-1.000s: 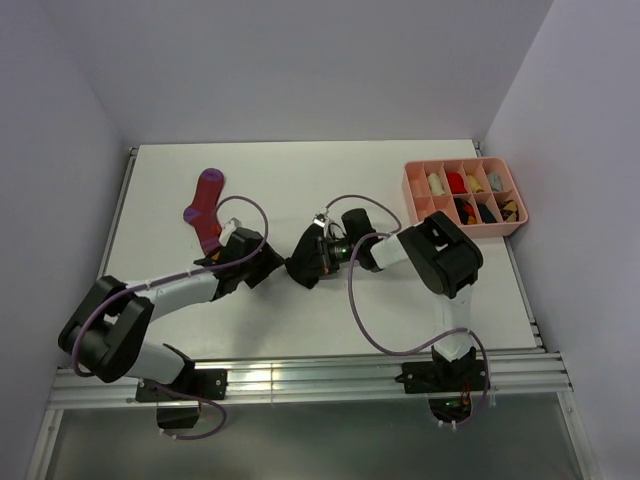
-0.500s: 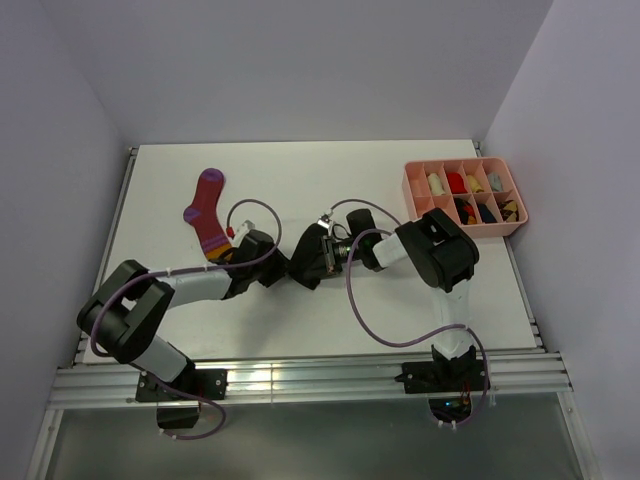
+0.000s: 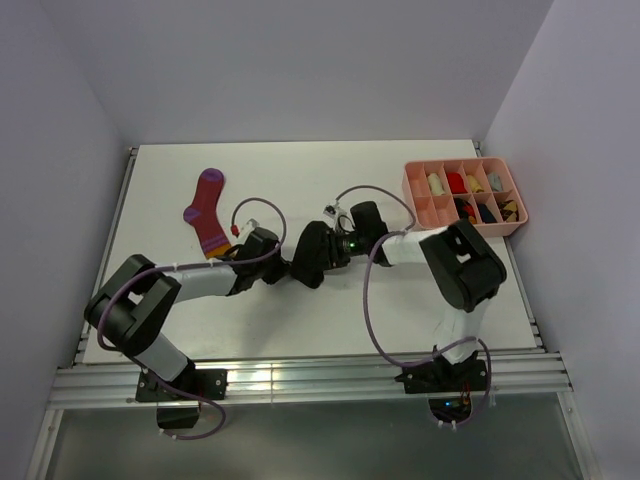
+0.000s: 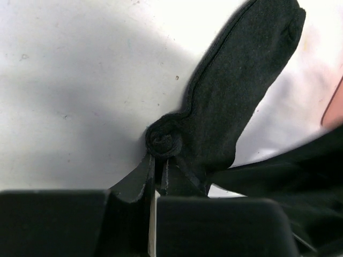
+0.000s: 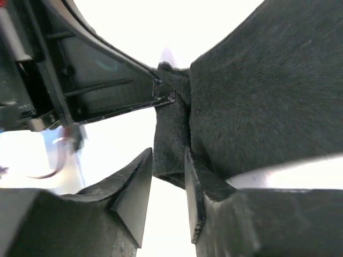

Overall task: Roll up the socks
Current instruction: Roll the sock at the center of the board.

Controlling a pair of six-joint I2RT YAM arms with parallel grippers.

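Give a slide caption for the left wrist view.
Left end effector pinches the rolled end of a black sock.

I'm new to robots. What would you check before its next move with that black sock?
1. Left end effector shut on the black fabric sock's rolled end: ok.
2. Roll small and tight: ok.
3. Right end effector gripping the sock fold between its parted jaws: cannot tell.
4. Whole sock rolled: not ok, most lies flat.
5. Magenta striped sock apart from the black one: ok.

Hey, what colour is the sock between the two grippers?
The sock is plain black, best seen in the left wrist view.
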